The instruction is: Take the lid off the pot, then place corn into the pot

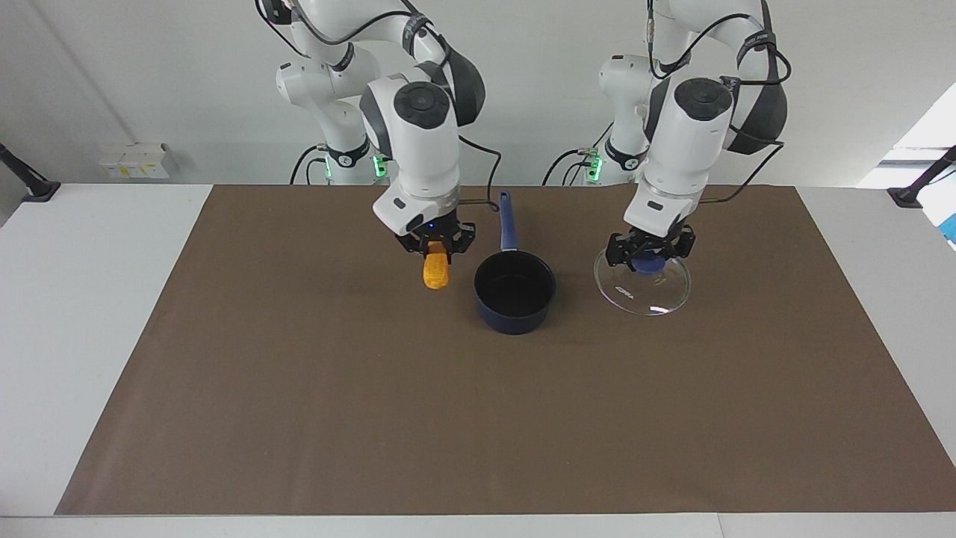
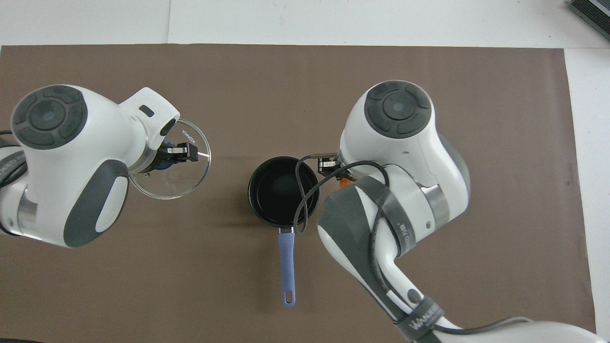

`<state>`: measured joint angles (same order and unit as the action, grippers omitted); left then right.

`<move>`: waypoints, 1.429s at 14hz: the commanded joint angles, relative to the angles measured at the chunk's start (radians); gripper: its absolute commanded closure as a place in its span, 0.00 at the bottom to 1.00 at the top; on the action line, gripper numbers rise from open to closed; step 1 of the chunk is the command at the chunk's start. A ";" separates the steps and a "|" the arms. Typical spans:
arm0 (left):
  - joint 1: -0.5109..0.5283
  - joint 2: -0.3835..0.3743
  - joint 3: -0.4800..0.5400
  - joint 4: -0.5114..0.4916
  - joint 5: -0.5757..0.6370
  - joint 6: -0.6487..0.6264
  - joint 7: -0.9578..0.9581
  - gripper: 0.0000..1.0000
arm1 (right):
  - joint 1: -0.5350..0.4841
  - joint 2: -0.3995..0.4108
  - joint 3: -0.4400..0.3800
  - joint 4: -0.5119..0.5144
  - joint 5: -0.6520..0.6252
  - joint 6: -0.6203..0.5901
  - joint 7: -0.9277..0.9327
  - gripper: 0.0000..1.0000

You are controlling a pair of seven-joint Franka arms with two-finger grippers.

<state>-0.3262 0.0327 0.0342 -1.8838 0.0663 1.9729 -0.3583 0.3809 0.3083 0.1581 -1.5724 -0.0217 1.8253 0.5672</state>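
The dark blue pot (image 1: 515,320) stands open on the brown mat, its long handle (image 1: 508,224) pointing toward the robots; it also shows in the overhead view (image 2: 251,190). My left gripper (image 1: 648,258) (image 2: 167,157) is shut on the blue knob of the glass lid (image 1: 653,295) (image 2: 183,178). It holds the lid tilted, well above the mat, beside the pot toward the left arm's end. My right gripper (image 1: 435,250) (image 2: 336,169) is shut on the orange-yellow corn (image 1: 436,273). The corn hangs upright over the mat just beside the pot. In the overhead view only a sliver of the corn (image 2: 346,179) shows.
The brown mat (image 1: 478,418) covers most of the white table (image 1: 75,299). Small white boxes (image 1: 134,161) sit at the table's edge nearest the robots, toward the right arm's end. The right arm's black cable (image 2: 300,200) loops over the pot's rim in the overhead view.
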 commanded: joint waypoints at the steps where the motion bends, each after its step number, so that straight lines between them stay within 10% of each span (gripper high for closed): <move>1: 0.087 -0.091 -0.011 -0.131 -0.034 0.081 0.111 1.00 | 0.032 0.070 0.001 0.049 0.003 0.034 0.029 1.00; 9: 0.306 -0.255 -0.008 -0.428 -0.068 0.202 0.470 1.00 | 0.141 0.181 0.000 0.085 -0.006 0.089 0.088 1.00; 20: 0.337 -0.188 -0.008 -0.701 -0.069 0.588 0.516 1.00 | 0.170 0.166 0.001 -0.040 0.011 0.221 0.149 1.00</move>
<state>-0.0044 -0.1568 0.0350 -2.5457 0.0131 2.4891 0.1350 0.5512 0.4845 0.1576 -1.5738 -0.0208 2.0070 0.6866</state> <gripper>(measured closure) 0.559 0.612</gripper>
